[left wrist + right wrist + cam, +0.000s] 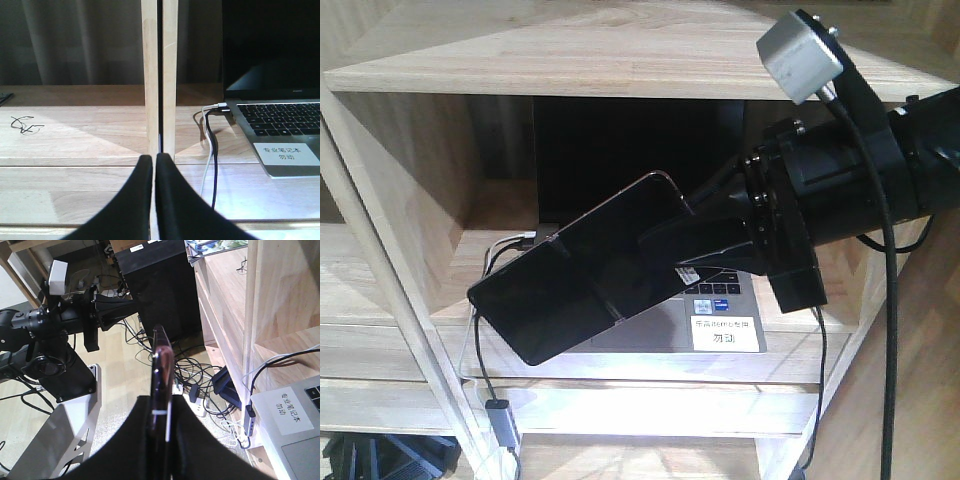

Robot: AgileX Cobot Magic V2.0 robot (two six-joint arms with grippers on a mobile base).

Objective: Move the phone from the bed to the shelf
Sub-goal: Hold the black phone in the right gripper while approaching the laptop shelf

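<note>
We see one phone point(570, 285), pinched at one end by our right fingers point(132, 440) and held tilted in front of the shelf point(570, 60) compartment that contains one open laptop point(280, 120). Two cables point(210, 145) run from the laptop. Our left fingers point(127, 205) are pressed together, empty.

Right arm point(840, 190): all matte black, round flanged wrist, boxy housing below it. Silver-grey camera box point(800, 55) on top, black braided cable point(892, 320) running off it. Left arm point(45, 330): same black, white camera box point(58, 277). Fingers point(132, 205) black, smooth, tapered. Base panel point(65, 440) white.
</note>
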